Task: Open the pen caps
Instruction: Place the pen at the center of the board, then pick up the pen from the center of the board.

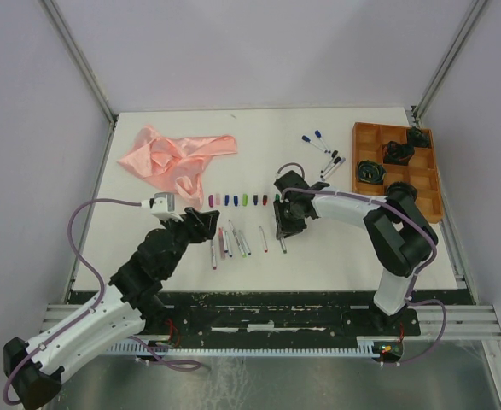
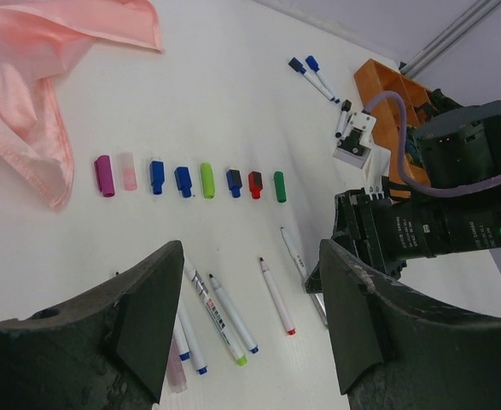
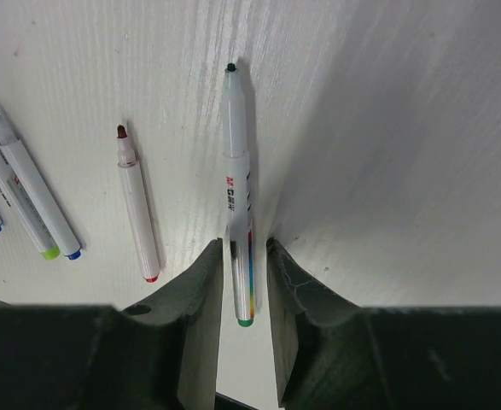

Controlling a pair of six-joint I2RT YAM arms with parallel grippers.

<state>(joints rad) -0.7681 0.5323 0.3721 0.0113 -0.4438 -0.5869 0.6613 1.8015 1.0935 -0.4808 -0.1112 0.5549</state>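
Right pincer (image 3: 245, 256) is low over the surface (image 1: 148, 248). Its jaws straddle a green-ended pen (image 3: 237, 196) with a sliver of daylight on each side, so it is released, not gripping. The pen lies flat with its dark tip bare and pointing away from the arm. My read is that it has been laid down beside the other bare pens (image 2: 220, 312) to keep finished ones together.

Left pincer (image 2: 250, 256) is held high off the left side of that same cluster, jaws spread wide with nothing between them. It looks idle, too high to take a pen while the other arm works.

Now the pen caps (image 2: 183, 181). Eight of them sit in a neat row on the surface, just beyond the bare pens and between the two arms. The pink cloth (image 1: 177, 154) lies off the row's left end. Left to right they run purple, pale pink, two blue, lime green, a dark blue one, red and green. They are stubby little cylinders lying on their sides, roughly parallel and evenly spaced, none touching. Lining them up apart from the barrels keeps them from rolling under the arms, I'd say.

Far right on the surface, a few capped pens (image 1: 318, 141) wait near the orange tray (image 1: 429, 171), with blue and black caps on. By my judgement the job is well along but not done.
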